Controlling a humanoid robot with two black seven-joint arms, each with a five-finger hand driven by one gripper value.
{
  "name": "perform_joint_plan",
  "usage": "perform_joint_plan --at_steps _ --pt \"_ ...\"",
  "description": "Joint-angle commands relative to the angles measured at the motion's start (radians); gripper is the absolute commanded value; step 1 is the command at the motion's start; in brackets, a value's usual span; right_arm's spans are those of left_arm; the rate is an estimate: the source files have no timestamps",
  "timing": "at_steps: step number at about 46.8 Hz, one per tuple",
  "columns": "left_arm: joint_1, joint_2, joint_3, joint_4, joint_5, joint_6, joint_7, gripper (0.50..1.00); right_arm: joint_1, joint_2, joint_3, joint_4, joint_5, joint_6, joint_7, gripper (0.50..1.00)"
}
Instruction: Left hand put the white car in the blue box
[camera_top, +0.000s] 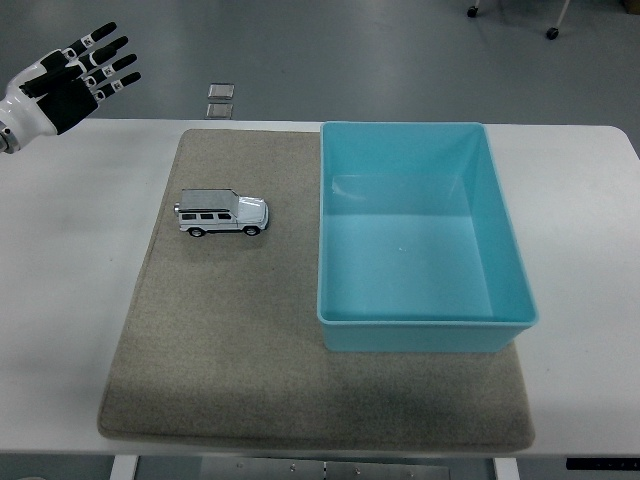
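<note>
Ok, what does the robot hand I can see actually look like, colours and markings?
The left robot hand has a white shell at the wrist and back, a black palm, and slim black fingers with small white square markings at the joints. No cables show.
</note>
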Motion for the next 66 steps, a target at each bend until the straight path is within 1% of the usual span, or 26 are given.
perform_joint_plan --at_steps 1,3,6,11,18,22,26,30,34,37,43,47,51,55,60,66 --pt "-0.023 -0.001 -0.010 0.004 0.178 0.000 -0.009 0.999 0.000 0.000 0.000 0.000 0.000 0.000 0.000 0.936" --pt "-0.035 0.000 -0.011 0.001 0.258 0.000 -0.020 0.999 0.000 0.000 0.000 0.000 0.000 0.000 0.000 0.936" --pt "-0.040 0.003 -0.010 -0.007 0.352 0.000 -0.049 0.999 0.000 0.000 0.000 0.000 0.000 0.000 0.000 0.936" --pt "-0.042 0.011 -0.006 -0.015 0.473 0.000 -0.105 0.996 0.000 0.000 0.000 0.000 0.000 0.000 0.000 0.936" --pt "-0.046 0.014 -0.006 -0.019 0.666 0.000 -0.158 0.996 0.000 0.000 0.000 0.000 0.000 0.000 0.000 0.936" --pt "-0.055 0.034 -0.003 -0.036 0.734 0.000 -0.188 0.996 0.000 0.000 0.000 0.000 0.000 0.000 0.000 0.936" --pt "-0.055 0.063 -0.002 -0.079 0.765 0.000 -0.201 0.996 0.000 0.000 0.000 0.000 0.000 0.000 0.000 0.936" --pt "-0.048 0.097 0.000 -0.145 0.795 0.000 -0.202 0.996 0.000 0.000 0.000 0.000 0.000 0.000 0.000 0.936" --pt "-0.040 0.123 0.000 -0.226 0.861 0.005 -0.202 0.996 0.000 0.000 0.000 0.000 0.000 0.000 0.000 0.936" --pt "-0.014 0.132 -0.002 -0.292 0.930 0.049 -0.205 0.996 0.000 0.000 0.000 0.000 0.000 0.000 0.000 0.936" --pt "0.020 0.164 -0.003 -0.421 1.015 0.167 -0.205 0.996 0.000 0.000 0.000 0.000 0.000 0.000 0.000 0.936" --pt "0.034 0.175 0.000 -0.475 1.064 0.218 -0.205 0.996 0.000 0.000 0.000 0.000 0.000 0.000 0.000 0.936" --pt "0.066 0.166 0.000 -0.489 1.151 0.252 -0.205 0.996 0.000 0.000 0.000 0.000 0.000 0.000 -0.001 0.936" --pt "0.080 0.158 0.000 -0.498 1.228 0.295 -0.205 0.996 0.000 0.000 0.000 0.000 0.000 0.000 0.000 0.936" --pt "0.083 0.129 0.013 -0.500 1.260 0.347 -0.205 0.996 0.000 0.000 0.000 0.000 0.000 0.000 0.000 0.936" --pt "0.078 0.092 0.067 -0.493 1.303 0.404 -0.204 0.996 0.000 0.000 0.000 0.000 0.000 0.000 0.000 0.936"
